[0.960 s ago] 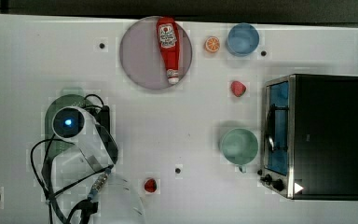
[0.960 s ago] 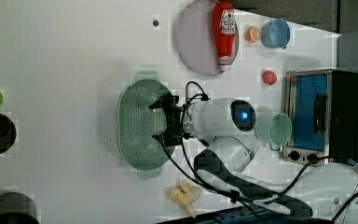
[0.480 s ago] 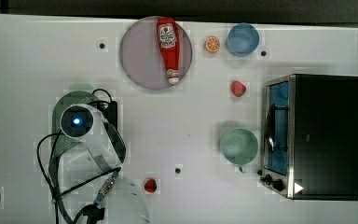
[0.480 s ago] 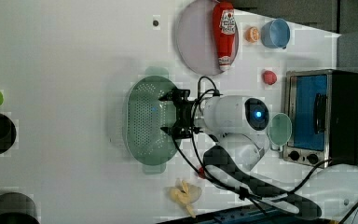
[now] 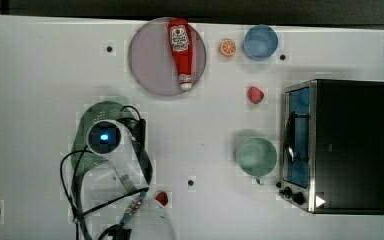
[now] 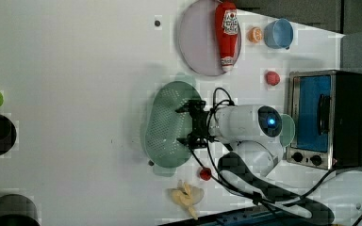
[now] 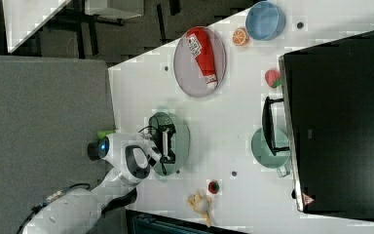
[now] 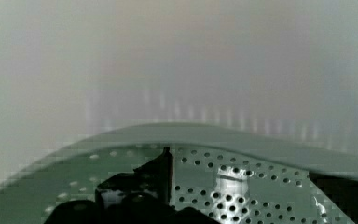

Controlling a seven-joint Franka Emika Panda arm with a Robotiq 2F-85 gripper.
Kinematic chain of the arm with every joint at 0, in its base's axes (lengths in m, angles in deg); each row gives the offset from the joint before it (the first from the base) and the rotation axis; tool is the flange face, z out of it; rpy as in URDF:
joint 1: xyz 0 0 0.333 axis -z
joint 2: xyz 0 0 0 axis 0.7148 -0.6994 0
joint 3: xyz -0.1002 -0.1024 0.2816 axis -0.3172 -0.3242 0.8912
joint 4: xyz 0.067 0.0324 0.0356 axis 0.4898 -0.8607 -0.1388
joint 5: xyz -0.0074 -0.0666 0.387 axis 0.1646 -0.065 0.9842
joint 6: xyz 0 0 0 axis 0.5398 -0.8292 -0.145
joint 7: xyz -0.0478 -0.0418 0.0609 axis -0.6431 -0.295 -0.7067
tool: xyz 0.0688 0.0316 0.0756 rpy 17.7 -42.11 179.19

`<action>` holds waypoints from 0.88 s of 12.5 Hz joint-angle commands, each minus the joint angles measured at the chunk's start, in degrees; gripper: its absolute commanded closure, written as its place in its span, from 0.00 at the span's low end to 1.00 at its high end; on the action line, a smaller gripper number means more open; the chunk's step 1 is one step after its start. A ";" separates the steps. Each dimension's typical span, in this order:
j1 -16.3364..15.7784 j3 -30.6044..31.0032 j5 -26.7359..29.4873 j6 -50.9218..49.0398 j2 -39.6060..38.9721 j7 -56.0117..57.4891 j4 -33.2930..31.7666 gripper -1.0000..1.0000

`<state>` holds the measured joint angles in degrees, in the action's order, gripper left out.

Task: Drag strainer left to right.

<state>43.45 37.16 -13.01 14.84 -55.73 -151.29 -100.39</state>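
The pale mint-green strainer lies on the white table, near the middle in the left view. In the top view its rim sticks out from under my wrist. My gripper reaches down into the strainer by the wall on the left view's right. It is open, with one finger and the other spread wide and nothing between them. The right view has the gripper over the strainer too. The wrist view looks onto the holed base and the curved wall.
A grey-lilac plate with a ketchup bottle lies beyond the strainer. A teal cup stands by the toaster oven at the top view's right. A small red piece lies near the arm's base.
The arm and the strainer have moved together toward the top view's right. The jaws stayed spread wide inside the strainer.
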 commanded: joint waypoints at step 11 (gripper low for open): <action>9.37 -9.22 -0.17 0.22 6.97 19.86 -5.37 0.00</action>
<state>52.59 26.80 -13.50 16.18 -49.80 -137.64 -104.64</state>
